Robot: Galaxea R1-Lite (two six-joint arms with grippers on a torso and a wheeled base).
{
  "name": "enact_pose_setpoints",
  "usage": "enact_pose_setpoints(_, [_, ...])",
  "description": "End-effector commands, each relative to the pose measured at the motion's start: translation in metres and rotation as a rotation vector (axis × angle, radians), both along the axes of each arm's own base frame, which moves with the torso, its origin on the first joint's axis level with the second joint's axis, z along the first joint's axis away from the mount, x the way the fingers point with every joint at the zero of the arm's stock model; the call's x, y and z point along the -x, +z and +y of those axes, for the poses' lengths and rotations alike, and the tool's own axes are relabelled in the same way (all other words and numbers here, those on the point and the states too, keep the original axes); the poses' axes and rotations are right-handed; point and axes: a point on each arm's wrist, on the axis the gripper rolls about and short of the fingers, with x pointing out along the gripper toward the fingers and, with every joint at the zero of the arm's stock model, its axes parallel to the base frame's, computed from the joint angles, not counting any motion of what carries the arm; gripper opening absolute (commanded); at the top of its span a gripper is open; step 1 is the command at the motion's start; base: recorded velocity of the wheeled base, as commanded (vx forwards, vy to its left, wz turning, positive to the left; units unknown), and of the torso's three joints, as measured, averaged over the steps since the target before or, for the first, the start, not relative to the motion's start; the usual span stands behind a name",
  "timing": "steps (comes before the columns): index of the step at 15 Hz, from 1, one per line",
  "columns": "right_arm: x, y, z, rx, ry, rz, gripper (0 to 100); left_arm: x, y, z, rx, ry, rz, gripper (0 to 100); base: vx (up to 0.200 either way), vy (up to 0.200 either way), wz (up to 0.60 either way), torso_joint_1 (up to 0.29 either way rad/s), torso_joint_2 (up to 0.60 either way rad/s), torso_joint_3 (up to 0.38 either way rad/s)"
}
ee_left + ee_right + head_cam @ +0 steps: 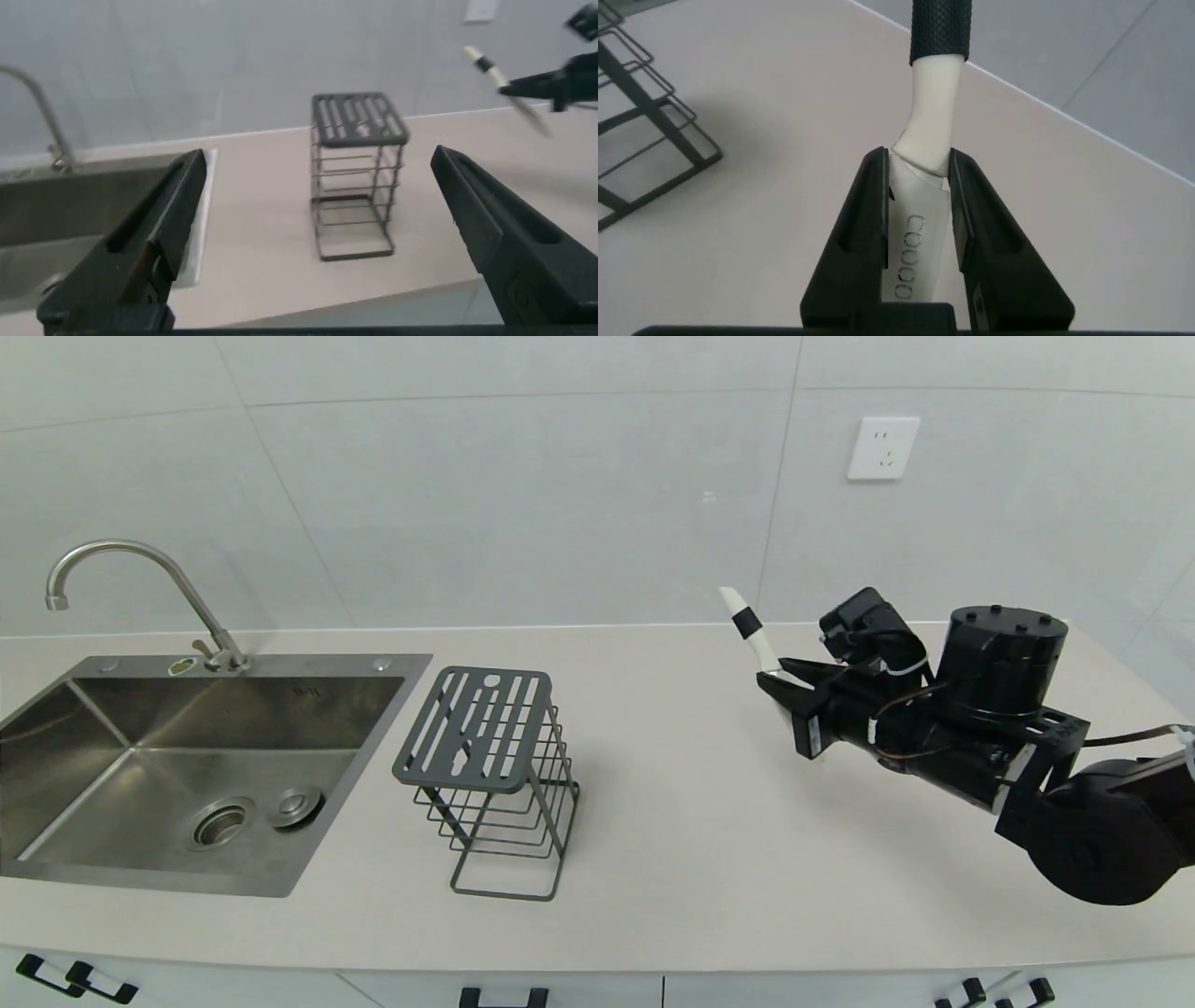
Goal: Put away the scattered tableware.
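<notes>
L claw (316,159) gapes wide w/ nothing in it, spare for now. Sink (112,665) sits at 9 o'clock of the slotted rack (485,775) mid-desk (709,859). R claw (780,686), at rack's 3 o'clock, clamps white utensil (747,621) low, banded end tipped to 11 o'clock. I reckon that's ready for slotting in.

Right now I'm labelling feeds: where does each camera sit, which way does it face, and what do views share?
Head view: on the head, facing forward and down at counter, sink and wire rack; right end effector shows, shut on a white utensil.
Left wrist view: on the left wrist, facing the rack past its open left end effector.
Right wrist view: on the right wrist, looking along its end effector at the utensil.
Shared: all three show rack and utensil.
</notes>
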Motion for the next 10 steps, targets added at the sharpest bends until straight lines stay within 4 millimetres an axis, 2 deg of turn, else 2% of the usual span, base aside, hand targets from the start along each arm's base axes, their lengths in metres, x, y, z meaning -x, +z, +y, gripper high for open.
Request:
enact_pose_setpoints(1, [0.016, 0.020, 0.006, 0.004, 0.054, -0.075, 0, -0.003, 0.056, -0.001, -0.028, -0.138, 0.019, 100, 0.000, 0.000, 0.00, 0.000, 0.00, 0.000])
enact_pose_setpoints(2, [0.022, 0.024, 0.010, 0.011, 0.095, -0.095, 0, -0.010, 0.074, -0.001, -0.043, -0.201, 0.032, 100, 0.000, 0.000, 0.00, 0.000, 0.00, 0.000])
enact_pose_setpoints(3, [0.027, 0.025, 0.012, 0.012, 0.121, -0.098, 0, -0.017, 0.084, -0.002, -0.060, -0.240, 0.047, 100, 0.000, 0.000, 0.00, 0.000, 0.00, 0.000])
enact_pose_setpoints(4, [0.035, 0.025, 0.014, 0.021, 0.167, -0.110, 0, -0.037, 0.102, -0.005, -0.093, -0.332, 0.059, 100, 0.000, 0.000, 0.00, 0.000, 0.00, 0.000])
enact_pose_setpoints(5, [0.038, 0.025, 0.013, 0.034, 0.187, -0.140, 0, -0.051, 0.107, -0.007, -0.113, -0.397, 0.049, 100, 0.000, 0.000, 0.00, 0.000, 0.00, 0.000])
enact_pose_setpoints(8, [0.046, 0.020, 0.019, 0.058, 0.256, -0.177, 0, -0.078, 0.105, -0.012, -0.121, -0.443, 0.077, 100, 0.000, 0.000, 0.00, 0.000, 0.00, 0.000])
enact_pose_setpoints(10, [0.051, 0.013, 0.028, 0.062, 0.289, -0.162, 0, -0.087, 0.101, -0.015, -0.127, -0.472, 0.088, 100, 0.000, 0.000, 0.00, 0.000, 0.00, 0.000])
